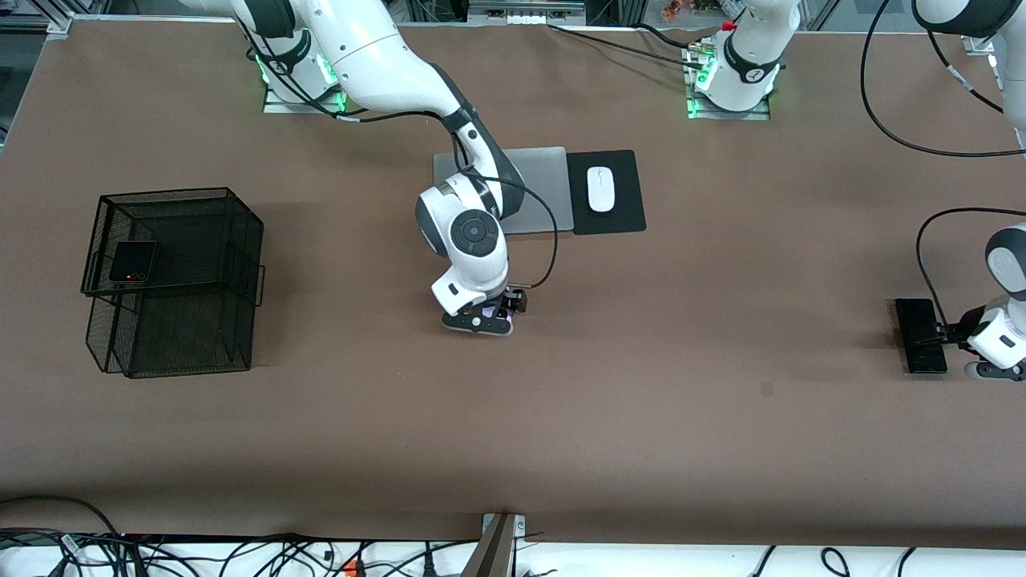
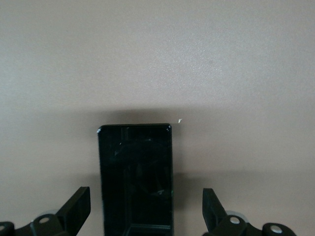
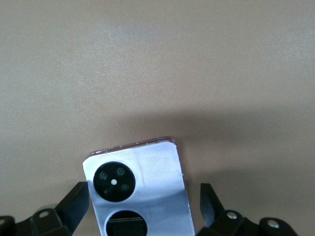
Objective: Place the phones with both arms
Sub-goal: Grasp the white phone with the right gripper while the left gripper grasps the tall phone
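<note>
Brown table (image 1: 641, 417) with laptop (image 1: 537, 172), mouse (image 1: 600, 189), mesh basket (image 1: 172, 280); both hands (image 2: 146, 211) (image 3: 142, 211) spread astride phones.

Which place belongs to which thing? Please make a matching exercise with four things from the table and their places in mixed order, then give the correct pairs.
Things:
1. small black folded phone
2. lilac-white phone
3. long black phone
4. white mouse

Places:
A. on the black pad beside the laptop
B. between the open fingers of the right tool
C. in the black mesh basket
D. on the table between the open fingers of the left tool

Pairs: 1-C, 2-B, 3-D, 4-A
</note>
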`<action>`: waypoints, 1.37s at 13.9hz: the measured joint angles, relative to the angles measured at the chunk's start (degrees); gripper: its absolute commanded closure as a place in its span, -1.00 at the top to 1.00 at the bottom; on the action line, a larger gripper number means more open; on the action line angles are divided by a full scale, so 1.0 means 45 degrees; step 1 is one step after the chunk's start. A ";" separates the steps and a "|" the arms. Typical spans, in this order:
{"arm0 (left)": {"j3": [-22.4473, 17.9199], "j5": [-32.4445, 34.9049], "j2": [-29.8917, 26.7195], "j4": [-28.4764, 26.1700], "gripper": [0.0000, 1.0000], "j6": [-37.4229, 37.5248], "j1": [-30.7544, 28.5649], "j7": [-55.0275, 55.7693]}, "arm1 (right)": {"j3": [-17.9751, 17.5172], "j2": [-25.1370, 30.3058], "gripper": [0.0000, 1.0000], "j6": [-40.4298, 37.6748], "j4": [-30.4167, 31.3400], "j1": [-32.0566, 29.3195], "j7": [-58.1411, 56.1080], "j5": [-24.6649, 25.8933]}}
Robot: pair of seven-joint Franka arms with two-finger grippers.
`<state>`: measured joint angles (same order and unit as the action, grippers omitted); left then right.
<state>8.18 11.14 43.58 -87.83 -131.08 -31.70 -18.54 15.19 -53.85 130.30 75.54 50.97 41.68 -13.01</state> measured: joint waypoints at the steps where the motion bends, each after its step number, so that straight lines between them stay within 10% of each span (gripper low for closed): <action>1: -0.0002 0.0000 0.0001 -0.0138 1.00 -0.0210 -0.0010 0.0110 | 0.0000 -0.0003 1.00 0.0067 0.0026 0.0016 -0.0012 0.0015; 14: -0.0011 0.0000 0.0651 -0.0769 1.00 -0.1735 -0.0553 0.0241 | 0.0000 -0.0193 0.93 0.0782 0.0114 0.0148 -0.0933 0.0266; 17: 0.0001 -0.0001 0.0635 -0.0841 1.00 -0.1932 -0.0715 0.0241 | 0.0002 -0.0231 -0.65 0.0830 0.0118 0.0151 -0.0950 0.0278; 19: 0.0027 -0.0001 0.0631 -0.0871 1.00 -0.1996 -0.0766 0.0241 | 0.0012 -0.0220 -1.00 0.0847 0.0111 0.0151 -0.0953 0.0280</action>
<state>8.30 11.13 46.42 -91.75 -140.06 -35.15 -17.46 15.24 -54.84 134.11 76.03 51.65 37.39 -11.75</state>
